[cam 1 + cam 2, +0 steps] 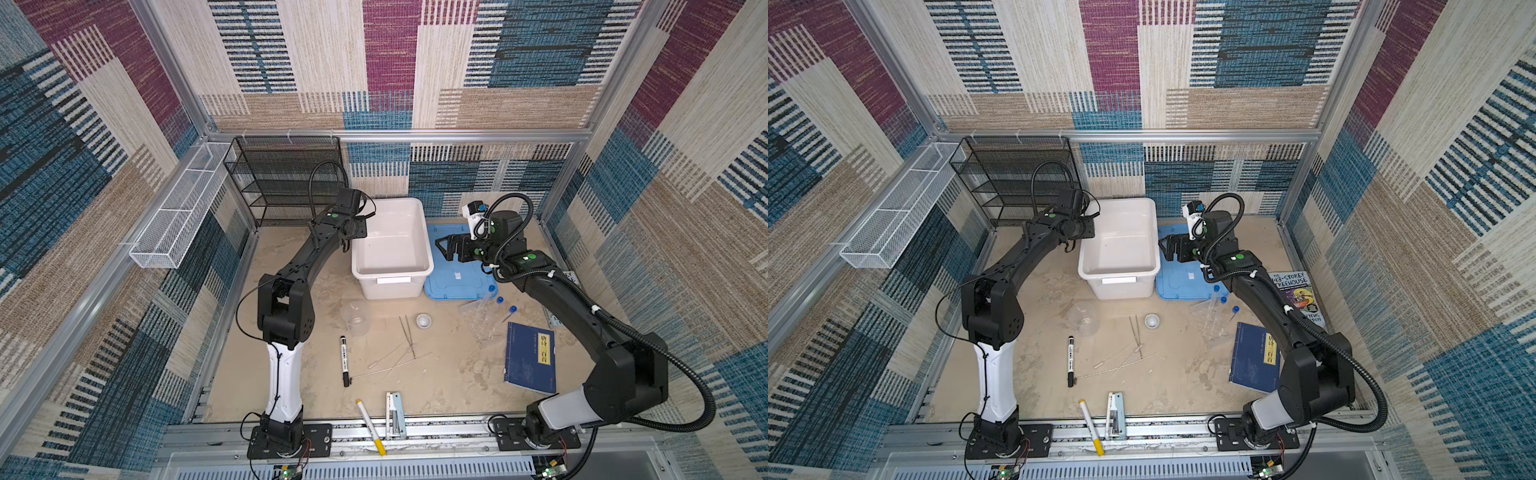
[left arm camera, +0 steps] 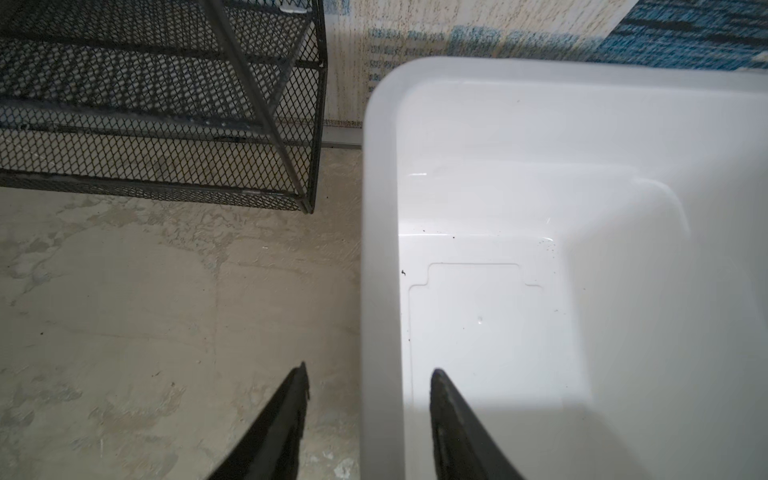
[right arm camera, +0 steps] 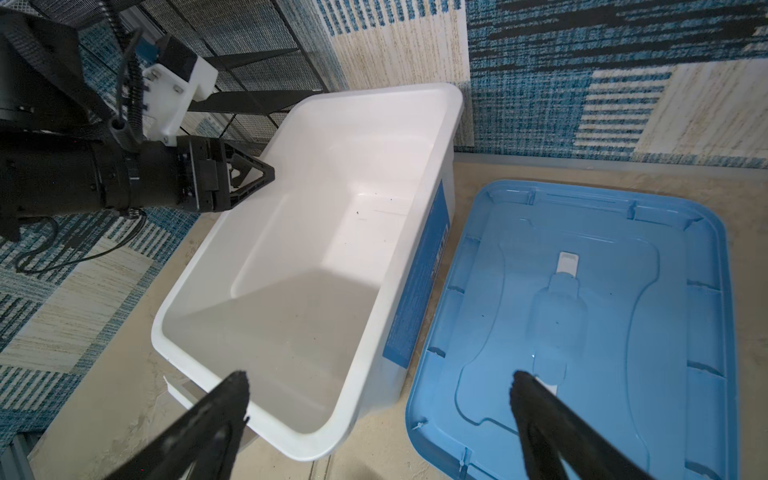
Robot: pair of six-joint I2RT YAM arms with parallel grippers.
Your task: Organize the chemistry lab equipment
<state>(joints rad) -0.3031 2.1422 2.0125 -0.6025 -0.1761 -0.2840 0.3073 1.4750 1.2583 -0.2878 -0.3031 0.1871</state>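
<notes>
One beaker, three tubes, one rack, one tweezers, one dish, two pens, two books, one bin and one lid are counted.

We see the left arm and right arm in matte black, each with a white lower link, a green dot near the wrist, ribbed black cable and a screwed base plate; the left gripper has triangular black fingers.
</notes>
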